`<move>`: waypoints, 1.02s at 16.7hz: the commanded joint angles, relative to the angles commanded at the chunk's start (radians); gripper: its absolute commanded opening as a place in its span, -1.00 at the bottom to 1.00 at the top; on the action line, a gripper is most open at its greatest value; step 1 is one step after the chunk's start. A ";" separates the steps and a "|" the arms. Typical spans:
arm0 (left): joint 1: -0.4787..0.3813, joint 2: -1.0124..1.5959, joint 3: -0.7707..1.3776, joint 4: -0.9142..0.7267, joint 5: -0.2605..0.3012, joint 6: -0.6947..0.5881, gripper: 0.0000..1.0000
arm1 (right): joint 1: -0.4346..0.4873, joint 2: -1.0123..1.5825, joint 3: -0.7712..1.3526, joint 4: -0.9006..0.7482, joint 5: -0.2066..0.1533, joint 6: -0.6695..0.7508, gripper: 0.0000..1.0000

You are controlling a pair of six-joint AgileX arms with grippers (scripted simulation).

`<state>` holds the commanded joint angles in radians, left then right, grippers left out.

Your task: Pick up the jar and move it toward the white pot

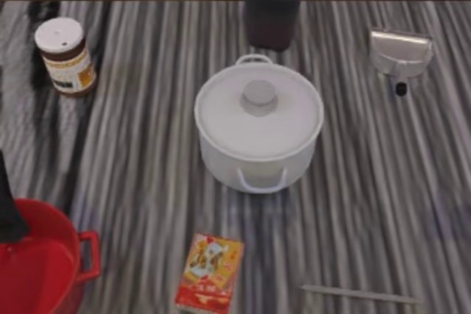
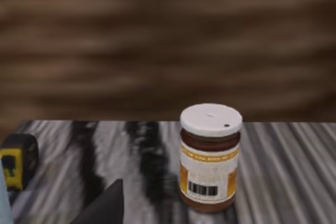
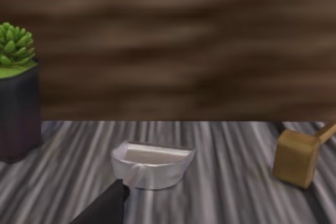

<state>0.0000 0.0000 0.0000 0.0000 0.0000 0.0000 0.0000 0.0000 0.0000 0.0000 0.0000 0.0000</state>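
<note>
Only a dark fingertip of the left gripper (image 2: 105, 205) shows in the left wrist view, so whether it is released or clenched cannot be told; it holds nothing, and the jar (image 2: 210, 156) stands upright ahead of it, untouched. From above, the jar (image 1: 65, 55) sits at the far left of the table (image 1: 383, 204), well apart from the white pot (image 1: 259, 126) at the centre. The right gripper (image 3: 107, 208) is likewise seen only as a dark tip, parked facing a small metal dustpan (image 3: 151, 164). The main risk, I judge, is the approach: a finger catching the lid or label off-centre could tip the narrow jar or push it toward the table's far edge. The carry toward the pot looks open, though the dark planter (image 1: 274, 1) stands just behind the pot and a careless swing could clip the pot's knobbed lid. A red pot (image 1: 44, 266), a card box (image 1: 210, 273) and a thin rod (image 1: 360, 294) lie nearer, out of the path. A yellow tape measure (image 2: 16, 161) sits off to the jar's side.
</note>
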 joint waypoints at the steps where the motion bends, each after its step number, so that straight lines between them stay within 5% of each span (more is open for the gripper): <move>1: 0.000 0.000 0.000 0.000 0.000 0.000 1.00 | 0.000 0.000 0.000 0.000 0.000 0.000 1.00; 8: 0.008 0.123 0.193 -0.052 -0.001 0.019 1.00 | 0.000 0.000 0.000 0.000 0.000 0.000 1.00; 17: 0.001 0.779 0.881 -0.387 0.031 0.103 1.00 | 0.000 0.000 0.000 0.000 0.000 0.000 1.00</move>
<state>0.0007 0.7794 0.8813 -0.3875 0.0313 0.1032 0.0000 0.0000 0.0000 0.0000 0.0000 0.0000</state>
